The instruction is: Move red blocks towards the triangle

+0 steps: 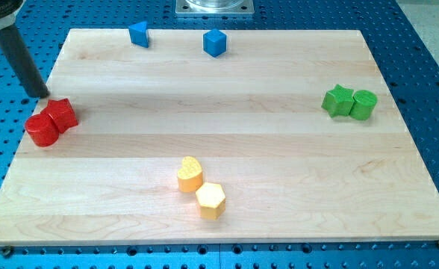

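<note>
Two red blocks touch at the board's left edge: a red cylinder [41, 129] and a red star-like block [61, 115] just right of it. The blue triangle [138, 33] lies at the view's top, left of centre, with a blue cube [215, 42] to its right. My tip [41, 95] is at the end of the dark rod, just above and left of the red blocks, off the board's left edge, a small gap from the star-like block.
A green star [337, 101] and a green cylinder [364, 104] touch at the right. A yellow heart [190, 174] and a yellow hexagon [210, 200] sit at bottom centre. The wooden board [279, 164] lies on a blue perforated table.
</note>
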Action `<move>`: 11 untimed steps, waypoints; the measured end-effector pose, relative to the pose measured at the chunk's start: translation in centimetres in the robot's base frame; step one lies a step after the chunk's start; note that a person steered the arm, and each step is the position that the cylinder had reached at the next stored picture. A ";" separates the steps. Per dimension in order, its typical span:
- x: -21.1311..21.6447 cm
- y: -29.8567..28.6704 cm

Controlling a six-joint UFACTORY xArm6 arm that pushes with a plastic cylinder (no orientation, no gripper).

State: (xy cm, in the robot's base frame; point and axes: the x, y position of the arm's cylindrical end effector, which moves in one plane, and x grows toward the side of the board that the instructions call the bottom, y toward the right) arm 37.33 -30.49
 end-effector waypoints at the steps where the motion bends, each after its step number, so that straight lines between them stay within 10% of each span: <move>1: 8.3 0.1; 2: 13.7 0.4; 5: 5.2 13.0; 7: 12.8 2.9; 11: -4.1 14.7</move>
